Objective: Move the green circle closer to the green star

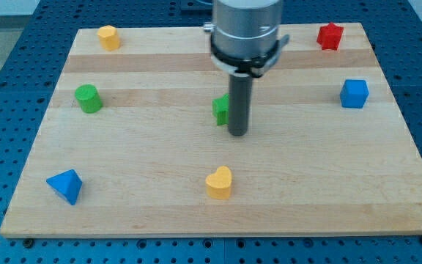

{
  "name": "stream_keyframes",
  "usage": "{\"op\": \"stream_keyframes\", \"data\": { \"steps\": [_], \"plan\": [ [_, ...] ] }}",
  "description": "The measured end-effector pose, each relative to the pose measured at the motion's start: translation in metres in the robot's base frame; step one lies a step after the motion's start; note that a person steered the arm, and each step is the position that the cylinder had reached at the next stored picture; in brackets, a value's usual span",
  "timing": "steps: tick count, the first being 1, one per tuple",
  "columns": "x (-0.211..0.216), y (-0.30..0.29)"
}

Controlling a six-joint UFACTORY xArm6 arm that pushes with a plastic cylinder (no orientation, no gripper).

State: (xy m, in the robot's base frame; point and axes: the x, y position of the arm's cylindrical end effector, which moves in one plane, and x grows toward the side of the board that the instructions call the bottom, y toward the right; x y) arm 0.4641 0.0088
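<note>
— While the rod hangs down over the middle of the table (160,158), where does my tip (238,134) sit?

— Just right of the green star (221,109), near the frame's centre. The rod hides the star's right side, so whether they touch cannot be told.

— And the green circle (88,98)?

— Left of centre, well apart from the star and from my tip, standing alone on the wood.

— State of the end effector?

— It is a plain rod: no jaws, nothing grasped, only a tip resting at table height.

— What else lies about?

— A yellow block (108,37) at upper left, a red block (330,36) at upper right, a blue cube (354,93) at the right edge, a blue triangle (66,185) at lower left, and a yellow heart (219,182) at lower centre, below my tip.
</note>
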Motion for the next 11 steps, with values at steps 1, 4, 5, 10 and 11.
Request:
{"op": "stream_keyframes", "data": {
  "steps": [1, 4, 5, 10, 11],
  "plan": [
    [0.002, -0.045],
    [-0.001, -0.219],
    [-0.01, -0.264],
    [-0.074, -0.26],
    [-0.074, -0.225]
  ]
}}
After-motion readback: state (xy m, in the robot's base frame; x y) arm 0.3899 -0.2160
